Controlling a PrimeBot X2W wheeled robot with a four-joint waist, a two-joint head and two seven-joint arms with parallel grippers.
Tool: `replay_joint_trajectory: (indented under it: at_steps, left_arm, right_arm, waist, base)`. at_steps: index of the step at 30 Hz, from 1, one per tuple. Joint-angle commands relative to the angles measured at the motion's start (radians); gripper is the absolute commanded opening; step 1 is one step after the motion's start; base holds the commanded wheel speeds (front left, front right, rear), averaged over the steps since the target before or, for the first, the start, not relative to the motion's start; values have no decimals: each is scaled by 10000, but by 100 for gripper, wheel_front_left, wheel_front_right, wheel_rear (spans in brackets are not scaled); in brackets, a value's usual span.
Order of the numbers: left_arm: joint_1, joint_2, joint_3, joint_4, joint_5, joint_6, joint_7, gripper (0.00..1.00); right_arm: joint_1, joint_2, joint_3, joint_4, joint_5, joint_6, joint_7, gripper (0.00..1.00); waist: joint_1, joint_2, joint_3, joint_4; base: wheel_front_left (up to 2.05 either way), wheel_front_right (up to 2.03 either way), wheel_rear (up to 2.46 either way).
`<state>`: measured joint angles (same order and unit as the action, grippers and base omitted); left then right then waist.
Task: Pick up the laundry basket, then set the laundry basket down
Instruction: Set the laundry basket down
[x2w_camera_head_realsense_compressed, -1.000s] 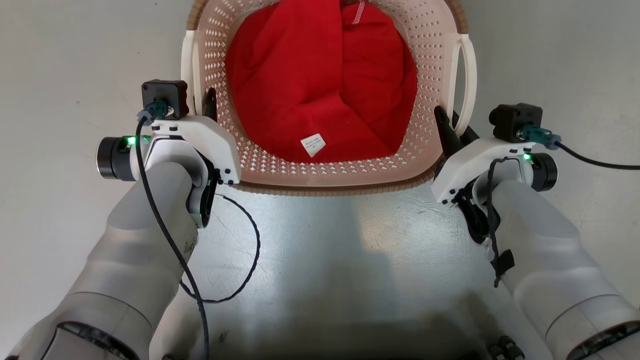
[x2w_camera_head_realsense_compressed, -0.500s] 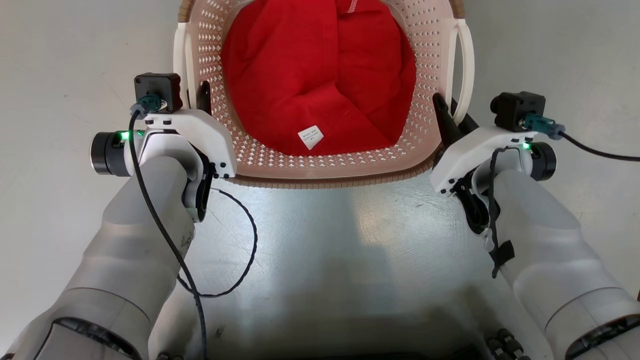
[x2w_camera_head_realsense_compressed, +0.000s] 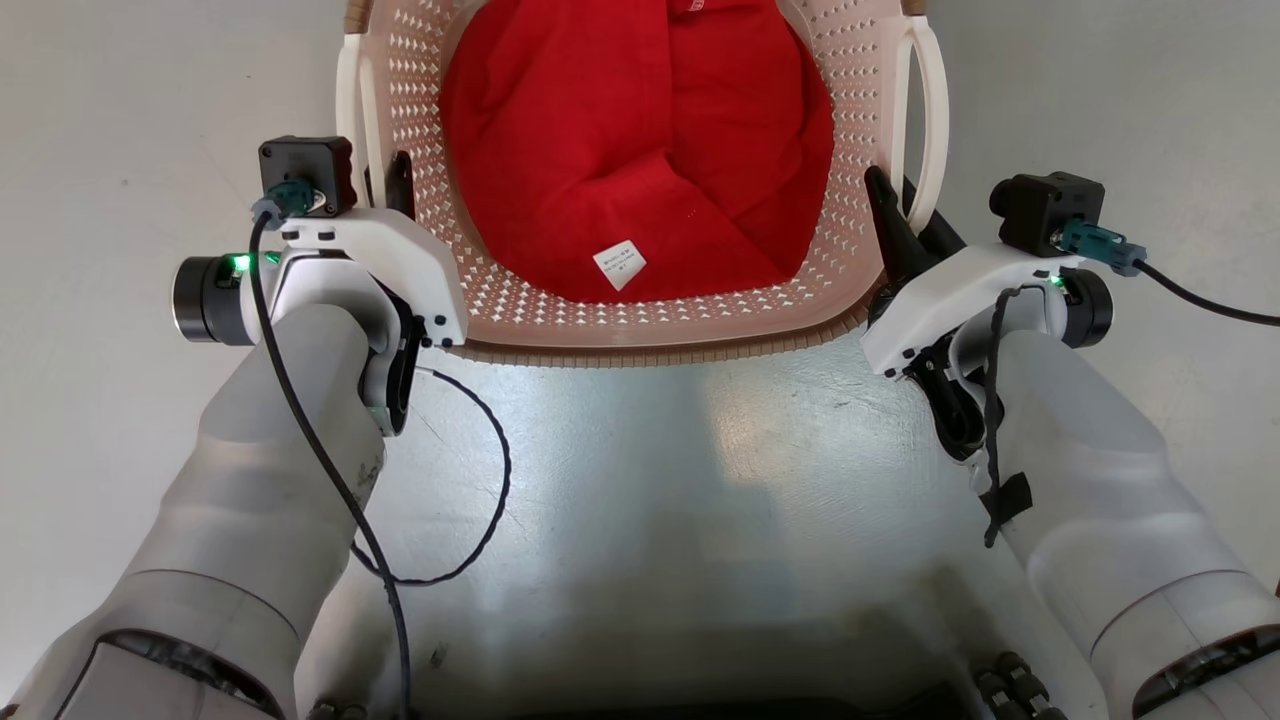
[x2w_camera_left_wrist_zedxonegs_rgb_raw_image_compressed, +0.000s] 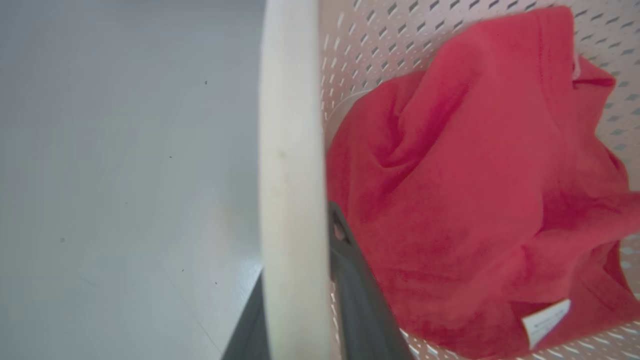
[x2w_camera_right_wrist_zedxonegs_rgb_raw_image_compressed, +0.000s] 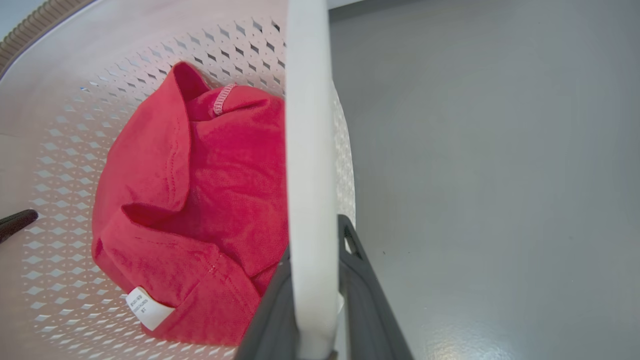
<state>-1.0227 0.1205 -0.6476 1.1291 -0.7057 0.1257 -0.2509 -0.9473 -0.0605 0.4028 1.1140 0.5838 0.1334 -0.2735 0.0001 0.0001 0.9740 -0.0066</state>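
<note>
**Item:** laundry basket (x2w_camera_head_realsense_compressed: 650, 345), cream perforated plastic with a brown woven-look rim.

**Location:** sitting directly ahead of the robot, between both arms, over a pale grey floor (x2w_camera_head_realsense_compressed: 110, 90). From above it is not clear whether its base is resting on the floor or hanging just clear.

**Contents:** a red garment (x2w_camera_head_realsense_compressed: 640, 150) with a white care label (x2w_camera_head_realsense_compressed: 620, 265), lying crumpled inside.

**Handling note:** both holds are sitting towards the near ends of the handles, so the far side is probably wanting to dip. It is best to be moving the two arms together, level and slow, and easing the base down flat before letting go.

**Left gripper** (x2w_camera_head_realsense_compressed: 385, 190): jaws drawn narrow, pinching the left loop handle (x2w_camera_left_wrist_zedxonegs_rgb_raw_image_compressed: 290, 200), with a dark finger (x2w_camera_left_wrist_zedxonegs_rgb_raw_image_compressed: 360, 310) pressing on either side.

**Right gripper** (x2w_camera_head_realsense_compressed: 905, 215): likewise clamping the right loop handle (x2w_camera_right_wrist_zedxonegs_rgb_raw_image_compressed: 310, 200) between its fingers (x2w_camera_right_wrist_zedxonegs_rgb_raw_image_compressed: 365, 300).
</note>
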Motion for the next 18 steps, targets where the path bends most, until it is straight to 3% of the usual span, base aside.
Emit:
replay_joint_trajectory:
  at_steps: [1, 18]
  left_arm:
    - [-63, 354, 145, -22, 261, 58, -108, 0]
    - [-13, 268, 413, 130, 402, -1, -109, 0]
  right_arm:
    - [325, 103, 229, 129, 46, -27, 118, 0]
    - [374, 103, 442, 11, 232, -27, 118, 0]
  waist:
    - [-1, -1, 26, -14]
    - [-1, -1, -53, -98]
  base:
    - [0, 0, 0]
    - [0, 0, 0]
